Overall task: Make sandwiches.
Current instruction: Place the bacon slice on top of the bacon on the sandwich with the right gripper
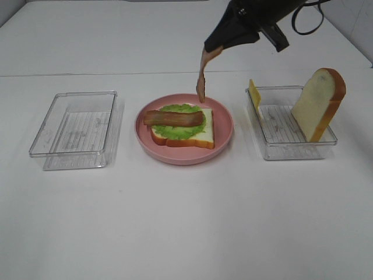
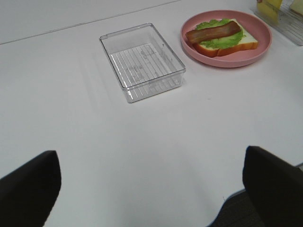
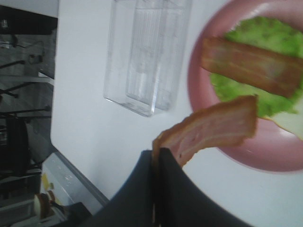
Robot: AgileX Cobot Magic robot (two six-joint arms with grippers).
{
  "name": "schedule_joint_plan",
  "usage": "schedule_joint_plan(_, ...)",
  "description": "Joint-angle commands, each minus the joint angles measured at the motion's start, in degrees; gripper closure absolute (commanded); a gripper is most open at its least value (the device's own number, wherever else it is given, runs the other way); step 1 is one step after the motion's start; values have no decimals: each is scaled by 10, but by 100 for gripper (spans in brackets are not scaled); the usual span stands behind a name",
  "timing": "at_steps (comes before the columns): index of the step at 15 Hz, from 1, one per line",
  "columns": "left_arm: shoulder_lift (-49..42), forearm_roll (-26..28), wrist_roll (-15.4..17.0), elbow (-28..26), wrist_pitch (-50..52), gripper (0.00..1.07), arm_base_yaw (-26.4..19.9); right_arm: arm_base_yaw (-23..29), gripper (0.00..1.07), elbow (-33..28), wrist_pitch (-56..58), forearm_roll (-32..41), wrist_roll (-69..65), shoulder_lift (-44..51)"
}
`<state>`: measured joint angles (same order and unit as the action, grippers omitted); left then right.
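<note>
The open sandwich point(image 1: 182, 128) lies on the round pink plate point(image 1: 224, 140) at the middle of the table point(image 1: 186, 221). It consists of a bread slice point(image 1: 201, 137) at the bottom, lettuce point(image 1: 187, 108) over it, and one bacon strip point(image 1: 173, 119) laid lengthwise on top.

A second bacon strip point(image 1: 202, 79) hangs vertically over the far rim of the plate. Its upper end is pinched between the closed jaws of the right gripper point(image 1: 211, 49). Its lower end appears to hang clear of the plate, though the blurred right wrist view does not confirm this.

To the right of the plate stands the right tray point(image 1: 285, 150). A second bread slice point(image 1: 317, 105) leans upright inside it, and a yellow cheese slice point(image 1: 254, 93) stands against the wall nearest the plate.

The left tray point(image 1: 76, 129) sits on the other side of the plate. The left gripper point(image 2: 150, 163) hovers above bare table with its fingers point(image 2: 28, 189) spread wide, holding nothing.
</note>
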<state>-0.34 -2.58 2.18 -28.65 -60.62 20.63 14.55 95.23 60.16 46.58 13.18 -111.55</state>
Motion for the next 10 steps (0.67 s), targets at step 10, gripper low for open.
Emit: schedule_joint_plan(10,-5,3,1,1,6,7,-1,62,107,2,-146,171,61,-155)
